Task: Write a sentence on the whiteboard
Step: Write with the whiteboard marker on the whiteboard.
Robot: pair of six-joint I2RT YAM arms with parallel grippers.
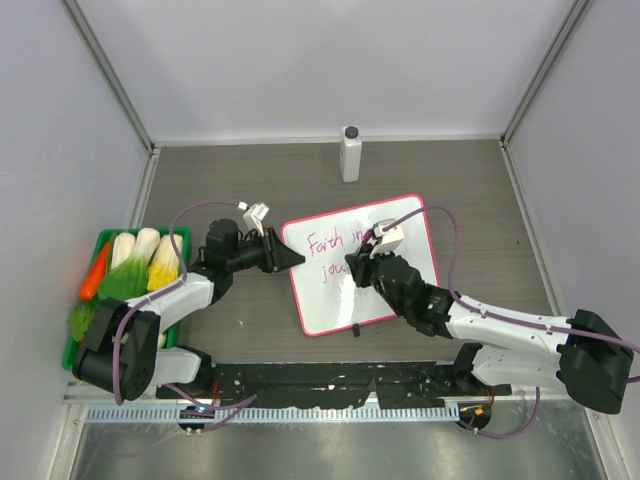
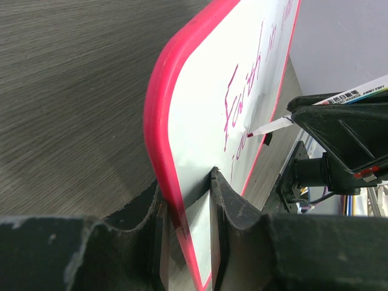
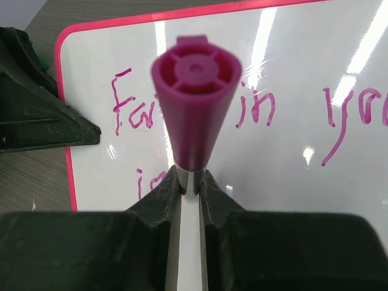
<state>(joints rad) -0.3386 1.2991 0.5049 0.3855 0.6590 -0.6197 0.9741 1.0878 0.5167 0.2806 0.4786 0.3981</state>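
Seemingly light, stiff and slick, the pink-framed white whiteboard point(image 1: 330, 305) is being pinched at its left rim by the left gripper point(image 1: 292, 258); a magenta plastic marker point(image 3: 194, 121) is being clamped by the right gripper point(image 3: 191, 179).

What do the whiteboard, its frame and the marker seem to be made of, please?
The whiteboard: glossy coated panel, probably; lamp streaks reflect in it. Its frame: smooth pink-red moulded plastic, it seems, with a soft sheen. The marker: matte magenta plastic, with moulded ribs at its end.

Overhead camera looks down; wrist cameras closely share the whiteboard point(image 1: 325, 300).
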